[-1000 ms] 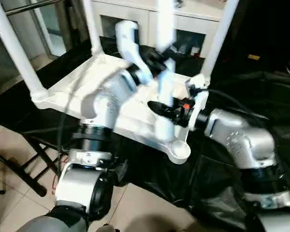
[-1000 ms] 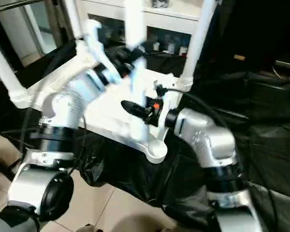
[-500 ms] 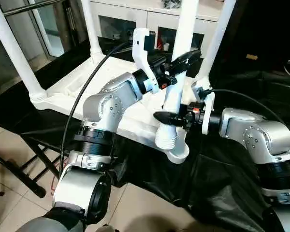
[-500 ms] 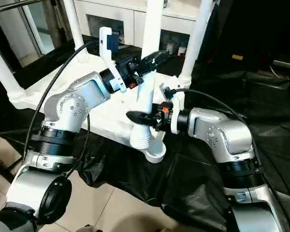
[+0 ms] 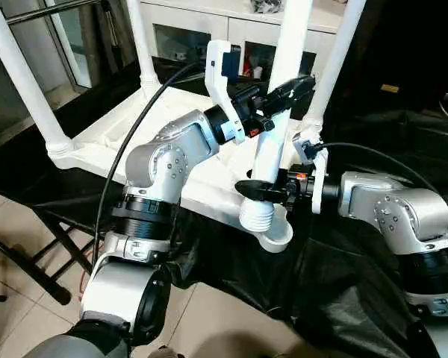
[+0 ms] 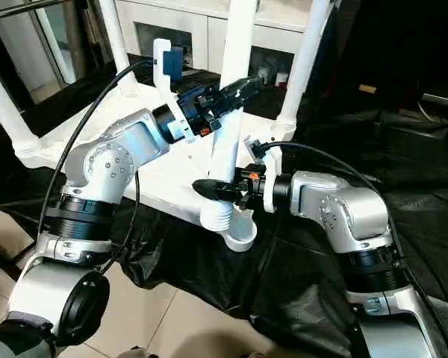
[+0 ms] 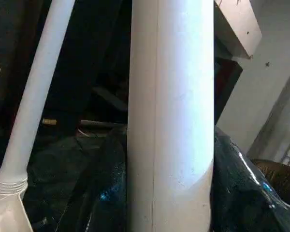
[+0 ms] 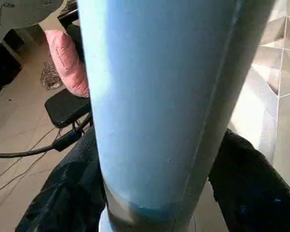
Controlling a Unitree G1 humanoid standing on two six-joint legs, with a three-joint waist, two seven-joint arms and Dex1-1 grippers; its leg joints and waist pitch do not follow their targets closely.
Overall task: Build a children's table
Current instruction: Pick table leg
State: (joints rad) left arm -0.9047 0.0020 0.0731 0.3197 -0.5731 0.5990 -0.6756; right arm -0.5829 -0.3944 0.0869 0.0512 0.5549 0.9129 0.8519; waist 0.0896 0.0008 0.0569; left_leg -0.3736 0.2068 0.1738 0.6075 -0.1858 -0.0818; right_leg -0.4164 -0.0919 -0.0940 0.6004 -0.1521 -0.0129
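So the two eye views sit up on the head side by side, looking forward and down over both silver forearms at the upturned tabletop (image 5: 104,142) on black sheeting (image 5: 343,268), and they share pretty much the whole scene, just nudged sideways. Each wrist cam is jammed right up against the same upright leg (image 7: 171,121): the left one looks past it toward another leg (image 7: 36,92), the right one looks down it toward tiled floor (image 8: 280,58).
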